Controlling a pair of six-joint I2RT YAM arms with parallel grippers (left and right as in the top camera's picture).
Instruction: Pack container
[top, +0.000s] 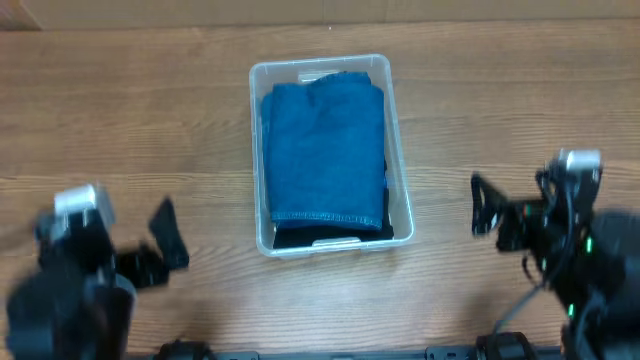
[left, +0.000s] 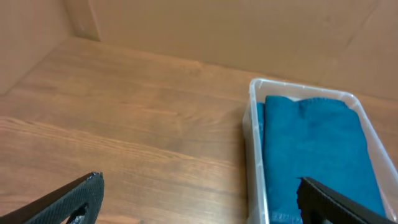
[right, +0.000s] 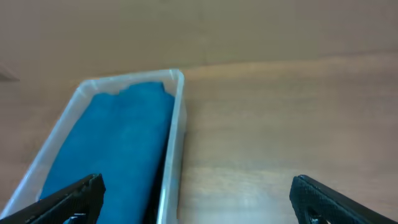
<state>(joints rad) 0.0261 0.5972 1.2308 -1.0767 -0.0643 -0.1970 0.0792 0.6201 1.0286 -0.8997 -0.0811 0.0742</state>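
Note:
The clear plastic container (top: 400, 170) stands at the table's middle, its long side running front to back. A folded blue cloth (top: 325, 150) fills it, with a dark item under the cloth at the near end (top: 335, 234). The container and cloth also show in the left wrist view (left: 254, 124) and the right wrist view (right: 177, 124). My left gripper (top: 168, 238) is open and empty, left of the container at the front. My right gripper (top: 487, 207) is open and empty, to the container's right.
The wooden table (top: 130, 120) surrounds the container. A brown cardboard wall (left: 217, 28) stands behind the table's far edge. Both arm bodies sit at the front corners.

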